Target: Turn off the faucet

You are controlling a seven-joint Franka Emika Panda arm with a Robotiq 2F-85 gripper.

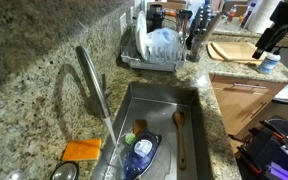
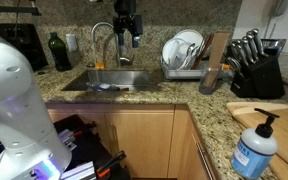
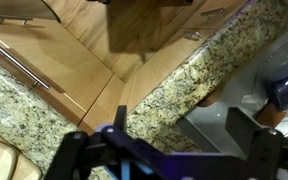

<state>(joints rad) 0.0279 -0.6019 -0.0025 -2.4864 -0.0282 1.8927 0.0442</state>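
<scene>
The faucet [image 1: 90,82] is a tall silver gooseneck tap at the back of the steel sink [image 1: 166,93]. It also shows in an exterior view [image 2: 104,40]. A thin stream seems to fall from its spout into the sink. My gripper [image 1: 268,44] hangs high in the air, out over the front of the counter and well apart from the faucet. It appears next to the spout in an exterior view [image 2: 131,42]. In the wrist view the gripper [image 3: 179,140] is open and empty, above the granite counter's front edge and a sink corner. The lever is too small to make out.
In the sink lie a brown wooden spoon [image 1: 179,130] and a blue bottle [image 1: 142,150]. An orange sponge [image 1: 82,150] lies on the counter. A dish rack [image 2: 184,55], a knife block [image 2: 254,65] and a soap bottle [image 2: 254,150] stand along the counter.
</scene>
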